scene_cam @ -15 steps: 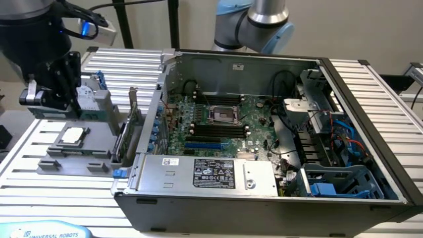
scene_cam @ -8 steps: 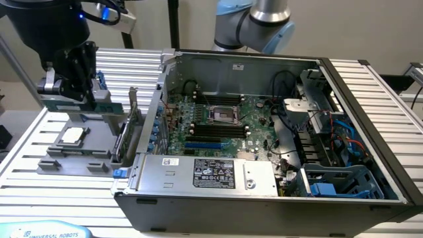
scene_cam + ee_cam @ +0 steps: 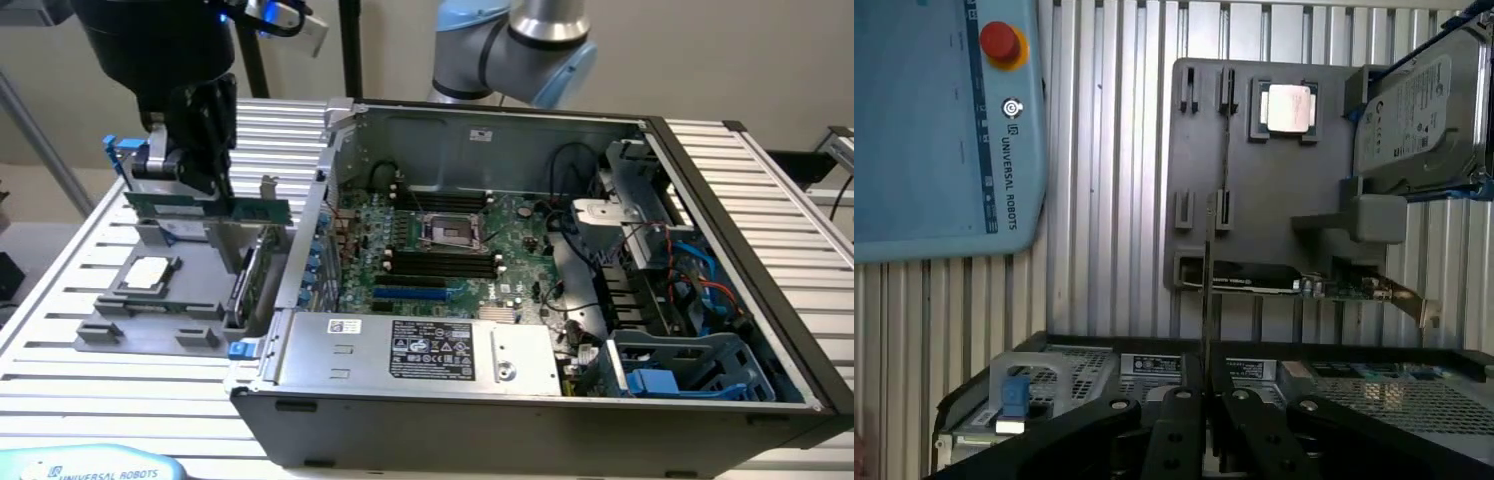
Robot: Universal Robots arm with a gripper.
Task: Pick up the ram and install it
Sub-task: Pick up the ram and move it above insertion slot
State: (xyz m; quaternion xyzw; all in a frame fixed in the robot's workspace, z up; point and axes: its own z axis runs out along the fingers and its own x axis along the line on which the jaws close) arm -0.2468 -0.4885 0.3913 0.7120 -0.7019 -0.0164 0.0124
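Note:
My gripper [image 3: 198, 180] hangs at the exterior view's left, above the grey parts holder [image 3: 100, 335], shut on the ram [image 3: 247, 210]. The ram is a thin green stick held level, clear of the holder. In the wrist view the ram [image 3: 1207, 290] shows edge-on as a thin line running out from between the two black fingers [image 3: 1176, 425] of my gripper [image 3: 1204, 400]. The open computer case [image 3: 441, 430] lies to the exterior view's right, with the motherboard [image 3: 514, 225] and its long black slots [image 3: 441, 262] inside.
On the holder [image 3: 1254, 180] rest a CPU [image 3: 1289, 108], a hard drive [image 3: 1419, 110] and an expansion card with a metal bracket [image 3: 1304, 285]. A teach pendant [image 3: 944, 120] lies on the slatted table [image 3: 54, 400]. The case wall [image 3: 323, 175] stands between holder and motherboard.

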